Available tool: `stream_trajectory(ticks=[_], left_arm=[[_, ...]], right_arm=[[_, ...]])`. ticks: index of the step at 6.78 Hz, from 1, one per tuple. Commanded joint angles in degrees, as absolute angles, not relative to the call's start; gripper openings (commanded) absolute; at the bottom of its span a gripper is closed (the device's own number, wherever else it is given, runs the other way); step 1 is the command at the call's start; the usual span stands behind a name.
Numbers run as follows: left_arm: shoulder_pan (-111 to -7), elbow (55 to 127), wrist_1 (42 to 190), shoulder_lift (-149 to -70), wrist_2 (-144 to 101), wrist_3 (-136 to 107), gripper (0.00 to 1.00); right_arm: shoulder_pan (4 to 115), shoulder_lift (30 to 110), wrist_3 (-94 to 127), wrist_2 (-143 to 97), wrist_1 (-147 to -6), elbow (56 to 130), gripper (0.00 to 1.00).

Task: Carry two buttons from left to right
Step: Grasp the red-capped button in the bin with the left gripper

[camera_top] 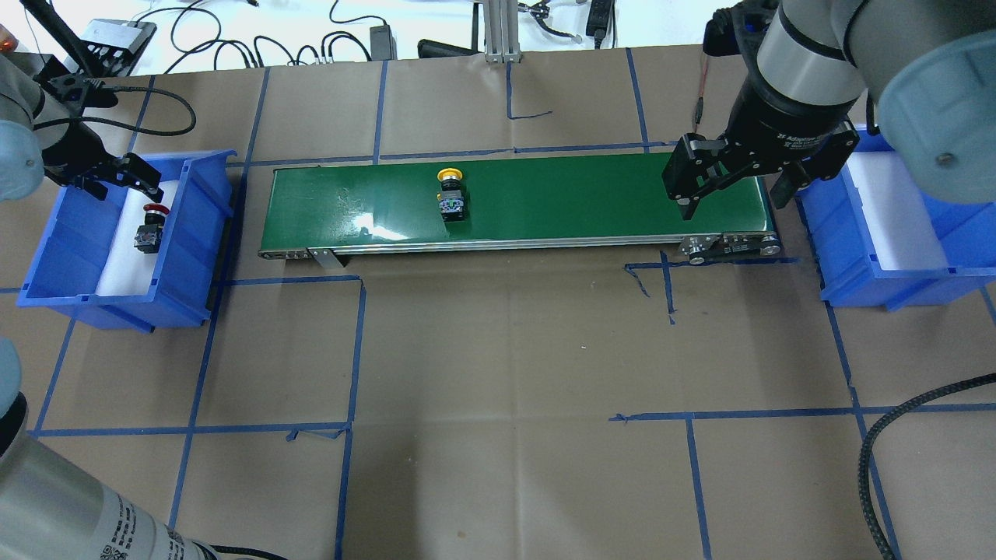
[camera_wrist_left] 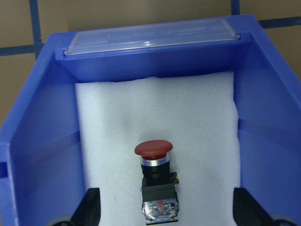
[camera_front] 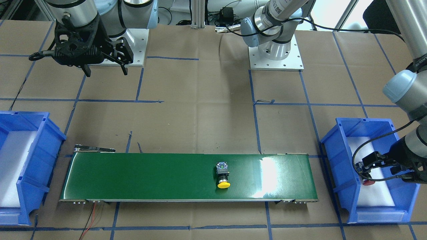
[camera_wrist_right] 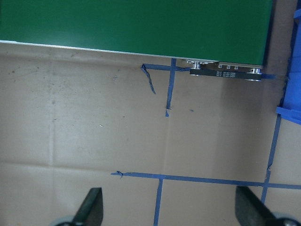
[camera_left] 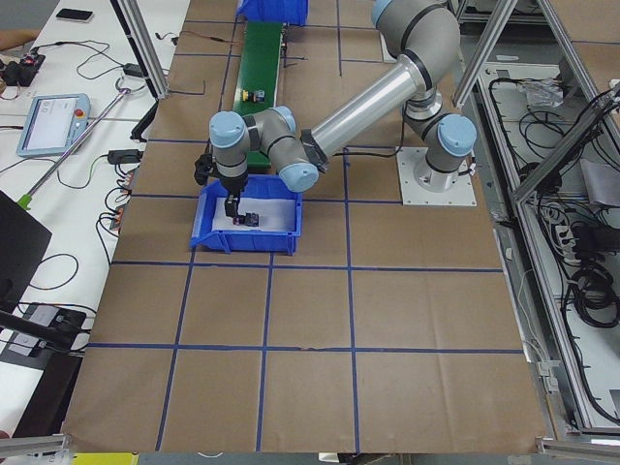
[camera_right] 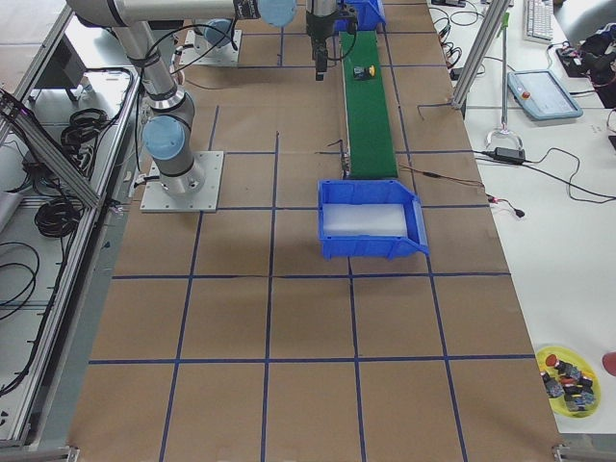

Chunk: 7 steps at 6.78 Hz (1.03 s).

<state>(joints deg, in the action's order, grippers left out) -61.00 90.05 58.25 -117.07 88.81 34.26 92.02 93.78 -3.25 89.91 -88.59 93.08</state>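
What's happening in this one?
Two buttons are going from the left bin to the right bin by way of a green belt. The left gripper, open, hangs in the left bin over the red button, which lies ungripped on the foam. The yellow button lies on the belt, nearer its left end. The right gripper, open and holding nothing, hovers near the belt's right end.

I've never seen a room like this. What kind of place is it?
Most likely a robot test lab, not a home. Robot arms are bolted to a table marked with blue tape, a small green conveyor belt runs between blue bins, and cables lie at the side.
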Motion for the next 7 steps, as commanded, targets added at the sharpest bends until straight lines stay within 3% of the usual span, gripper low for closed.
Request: stream_trajectory(ticks=[1,7], left_arm=[[-60.91,93.51,52.58,-118.03,88.51,34.19,0.99],[-58.62,93.34,51.68,-120.85,87.45,34.19,0.99]], right_arm=[[92.02,93.78,-3.25,89.91,-88.68,93.08,1.0],[92.02,93.78,-3.25,89.91,-88.68,93.08,1.0]])
